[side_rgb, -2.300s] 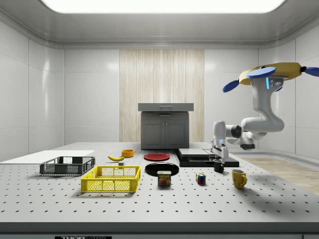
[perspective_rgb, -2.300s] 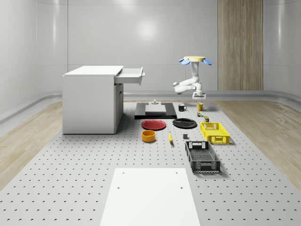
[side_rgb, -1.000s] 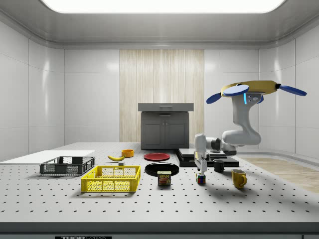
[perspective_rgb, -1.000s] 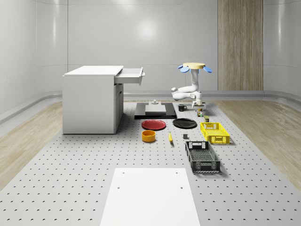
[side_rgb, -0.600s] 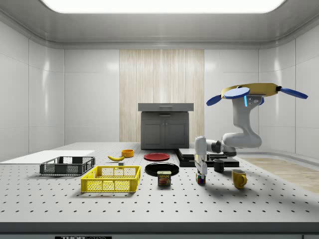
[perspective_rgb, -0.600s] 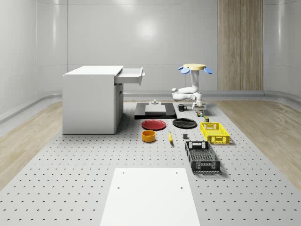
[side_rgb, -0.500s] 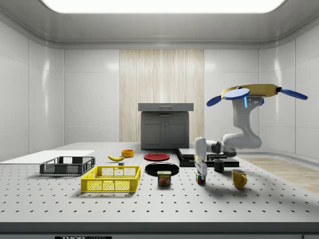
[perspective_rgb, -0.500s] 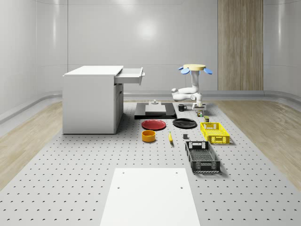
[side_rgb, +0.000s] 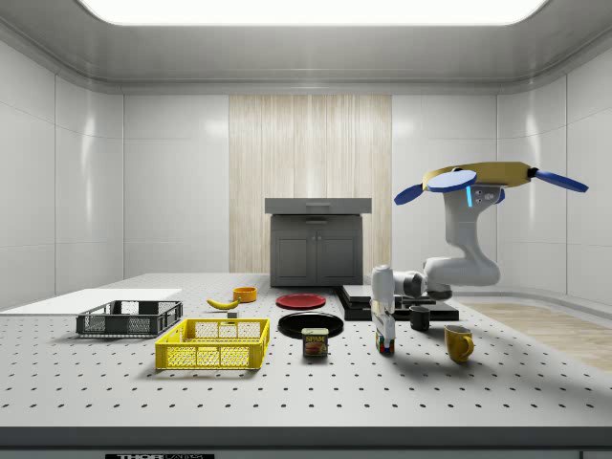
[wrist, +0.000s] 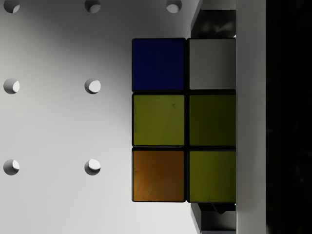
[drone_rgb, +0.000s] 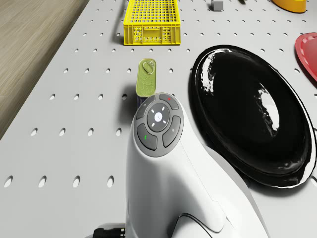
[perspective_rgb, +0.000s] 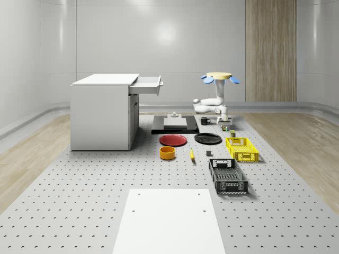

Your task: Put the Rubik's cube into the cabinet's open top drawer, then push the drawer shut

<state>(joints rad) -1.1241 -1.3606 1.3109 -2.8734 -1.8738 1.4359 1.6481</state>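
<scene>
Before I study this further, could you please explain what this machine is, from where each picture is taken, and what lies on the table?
It is a simulated flying drone carrying an arm. The drone hovers above the table, and the arm's jaws reach down to the Rubik's cube; whether they grip it, I cannot tell. Two pictures come from fixed cameras: one overlooks everything, one looks from the side. One camera sits on the drone, another on the wrist, close above the cube. On the table lie a black plate, a red plate, a yellow crate, a black crate and a Spam can. The cabinet has its top drawer open.
</scene>
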